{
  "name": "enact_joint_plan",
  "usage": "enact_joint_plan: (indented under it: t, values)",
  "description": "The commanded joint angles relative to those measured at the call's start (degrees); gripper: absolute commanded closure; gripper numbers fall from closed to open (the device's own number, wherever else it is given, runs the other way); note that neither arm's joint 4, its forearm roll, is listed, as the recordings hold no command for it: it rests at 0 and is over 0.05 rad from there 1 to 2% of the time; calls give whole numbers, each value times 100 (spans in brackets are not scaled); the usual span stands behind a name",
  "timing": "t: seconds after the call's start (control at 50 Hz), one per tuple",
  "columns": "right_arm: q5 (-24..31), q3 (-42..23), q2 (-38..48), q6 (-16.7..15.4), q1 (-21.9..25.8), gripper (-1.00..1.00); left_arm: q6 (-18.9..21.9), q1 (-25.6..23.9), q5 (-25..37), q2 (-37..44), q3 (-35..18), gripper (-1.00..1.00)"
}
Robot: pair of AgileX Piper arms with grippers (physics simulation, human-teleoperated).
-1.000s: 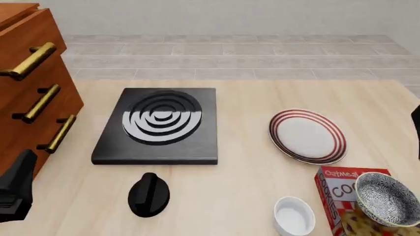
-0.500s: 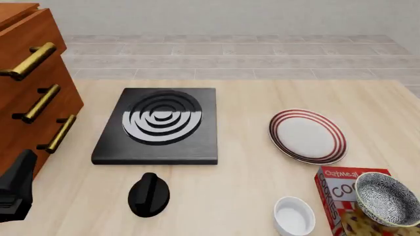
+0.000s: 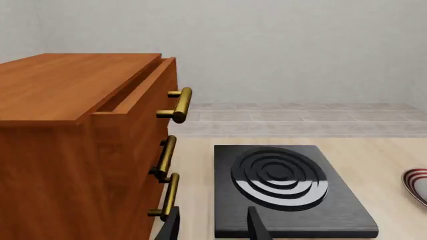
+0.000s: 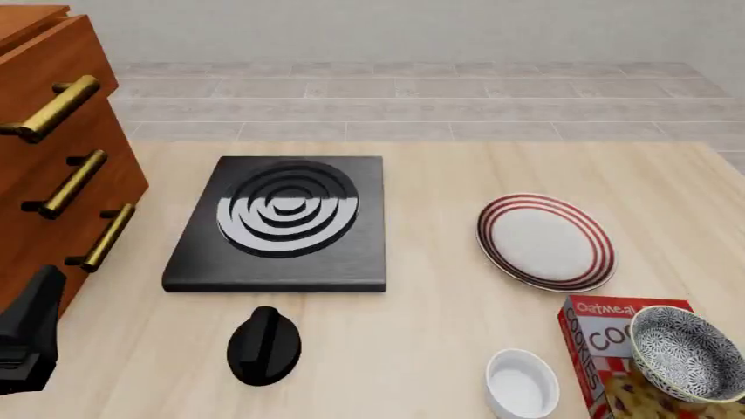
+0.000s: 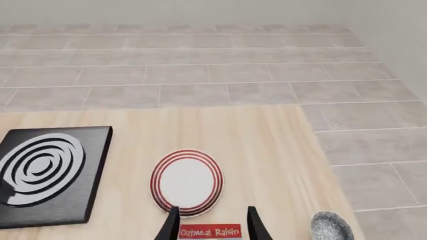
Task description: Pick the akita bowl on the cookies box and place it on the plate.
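Note:
The akita bowl [image 4: 689, 352], speckled black and white, sits upright on the red cookies box [image 4: 589, 336] at the table's near right corner. In the right wrist view a part of the akita bowl [image 5: 331, 228] and the cookies box's lettered end [image 5: 210, 232] show. The white plate [image 4: 545, 242] with dark red rings lies on the table just beyond the box, and the plate [image 5: 187, 182] also shows in the right wrist view. My right gripper [image 5: 212, 221] hangs open high above them, holding nothing; it is outside the front view. My left gripper [image 3: 213, 226] is open and empty near the drawers.
A black stove [image 4: 283, 223] with a ringed burner lies at the middle left. A wooden drawer cabinet [image 4: 52, 166] with brass handles stands at the left edge. A black knob-like object [image 4: 264, 346] and a plain white small bowl [image 4: 522, 384] rest near the front.
A dark bit of the right arm at the front view's right edge one second ago has gone out of that view. Nothing on the table has moved.

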Motion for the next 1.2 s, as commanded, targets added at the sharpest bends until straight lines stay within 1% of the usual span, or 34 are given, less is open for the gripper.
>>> enact_joint_plan:
  t: [0.02, 0.2, 0.36, 0.48, 0.74, 0.84, 0.86, 0.92, 1.12, 1.2]
  values:
    - [394, -41, 0, -119, -192, -100, 0, 0, 0, 0, 0, -100]
    - [392, 318, -180, -73, -263, -100, 0, 0, 0, 0, 0, -100]
    - [471, 455, -321, 15, -358, -100, 0, 0, 0, 0, 0, -100]
    - [481, 659, -430, 2, -392, -100, 0, 0, 0, 0, 0, -100]
    - [652, 926, -698, 175, -643, -100, 0, 0, 0, 0, 0, -100]
    - [690, 946, -731, 210, -699, -100, 0, 0, 0, 0, 0, -100]
    - [690, 968, -739, 169, -725, -100, 0, 0, 0, 0, 0, -100]
    - [706, 967, -731, 176, -781, -100, 0, 0, 0, 0, 0, -100]
    - [574, 1149, -744, 235, -945, -100, 0, 0, 0, 0, 0, -100]
    - [523, 1176, -706, 204, -1067, -100, 0, 0, 0, 0, 0, -100]
